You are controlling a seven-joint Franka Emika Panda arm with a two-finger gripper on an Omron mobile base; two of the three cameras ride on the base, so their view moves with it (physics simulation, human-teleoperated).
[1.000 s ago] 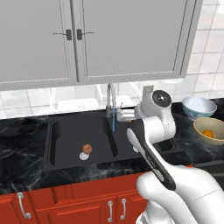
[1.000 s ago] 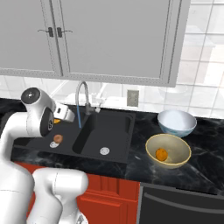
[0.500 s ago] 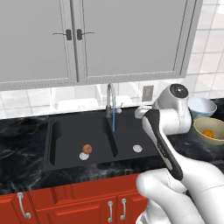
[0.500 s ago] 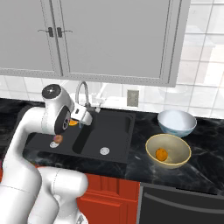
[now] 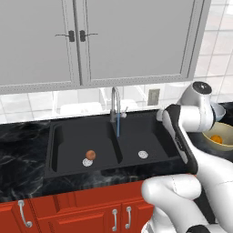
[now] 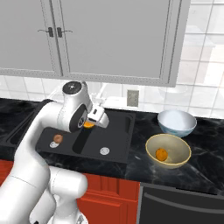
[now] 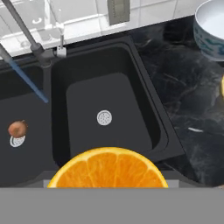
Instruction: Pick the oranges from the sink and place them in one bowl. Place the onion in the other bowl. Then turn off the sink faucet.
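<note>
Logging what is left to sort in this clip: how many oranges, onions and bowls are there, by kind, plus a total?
Oranges: 2, one in the gripper, one in the yellow bowl
Onions: 1, in the left basin of the sink
Bowls: 2, the yellow one and a pale blue-white bowl
Total: 5

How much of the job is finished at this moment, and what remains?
Done: one orange lies in the yellow-tan bowl. In hand: the gripper holds the second orange above the sink. Left: the onion sits in the left basin, and the faucet runs.
</note>
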